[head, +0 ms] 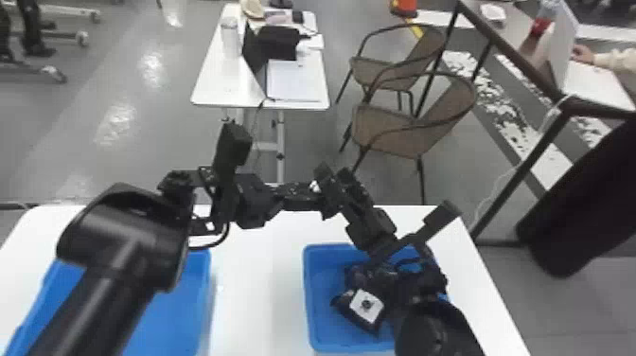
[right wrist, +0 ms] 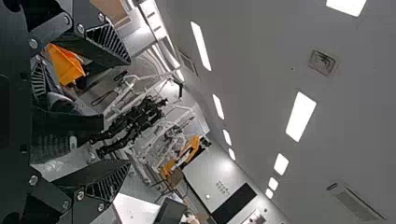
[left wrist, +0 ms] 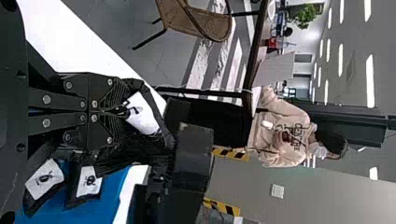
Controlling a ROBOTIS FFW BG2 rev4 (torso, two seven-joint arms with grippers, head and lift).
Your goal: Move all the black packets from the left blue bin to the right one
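Above the worktop point(head: 258, 289), between the two blue bins but farther from the robot, the left end effector point(head: 307, 196) has its fingers nearly together, and they grip one black packet point(left wrist: 142, 114) with a white label. Just at the tips of this end effector is the right end effector point(head: 337, 182), with its fingers wide apart; a dark thing point(right wrist: 67, 133) is between them, but I cannot tell what it is. Nearer to the robot than the right end effector, and lower, is the right bin point(head: 310, 303). Inside it, under the right arm, the left wrist view shows two other black packets point(left wrist: 88, 182) lying side by side. To the left of the left end effector, nearer to the robot, is the left bin point(head: 175, 307), partly hidden by the left arm; I cannot tell what it contains.
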